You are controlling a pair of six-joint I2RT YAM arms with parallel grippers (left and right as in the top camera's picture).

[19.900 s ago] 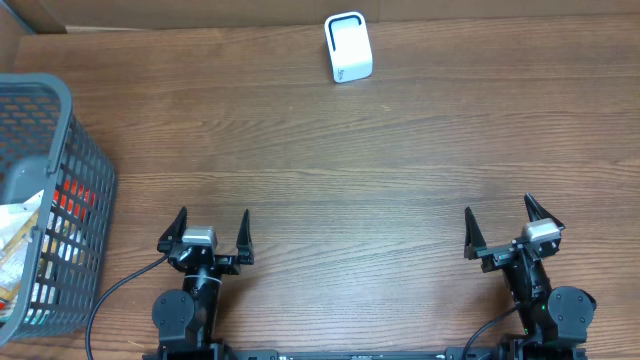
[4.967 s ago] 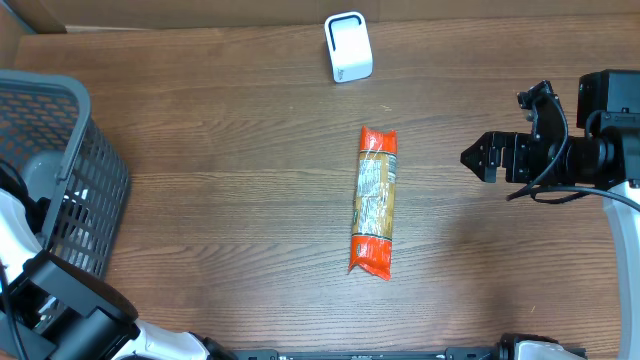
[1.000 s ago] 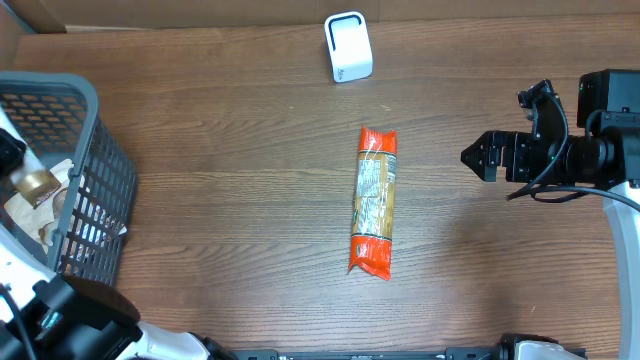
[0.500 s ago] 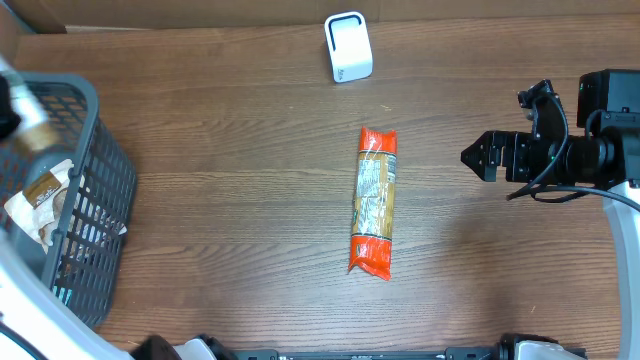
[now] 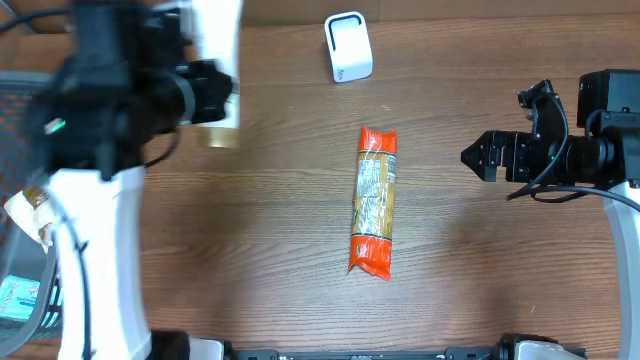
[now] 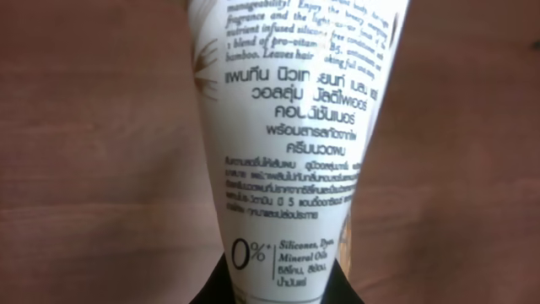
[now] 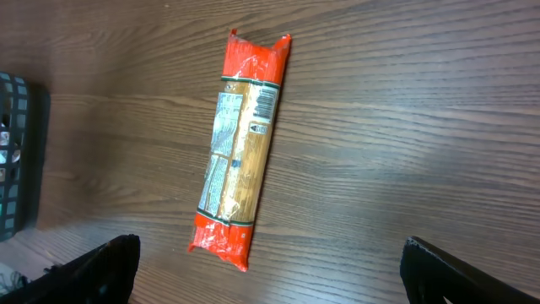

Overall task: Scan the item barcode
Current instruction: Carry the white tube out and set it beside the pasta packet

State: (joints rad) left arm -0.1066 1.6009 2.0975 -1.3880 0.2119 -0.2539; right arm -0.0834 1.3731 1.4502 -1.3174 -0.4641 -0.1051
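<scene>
Nearest your base, the pasta packet (image 5: 375,200) lies flat on the worktop (image 5: 250,250), long axis running near to far, touching neither tool. Your right tool (image 5: 497,128) hangs well off to its right, jaws wide, holding nothing.

Farther out on the left, your left tool (image 5: 205,90) is clamped on the white tube (image 6: 291,127) and carries it above the worktop, well apart from the scanner (image 5: 348,47) at the far edge.

Handling, as a judgement:
- The tube looks light, smooth and squeezable.
- A hard pinch on the body would buckle the printed panel.
- A loose pinch could let the tube slide.
- The grip sits on the soft body, not at the cap, where the plastic should be firmest. The cap would be the sounder place to hold it.
- The packet is probably stiff lengthwise but crinkly and brittle inside. Take it across the middle.

View differences:
- The left wrist view reads the tube's print, Thai and English text, but shows no barcode on the part in frame. You cannot tell which face carries it.
- The overhead view smears the tube into a pale blur.
- The right wrist view shows the packet's barcode (image 7: 265,103) face-up toward one red end, and a corner of the basket (image 7: 15,152).
- Only the overhead view shows the scanner and the spacing between things.
</scene>
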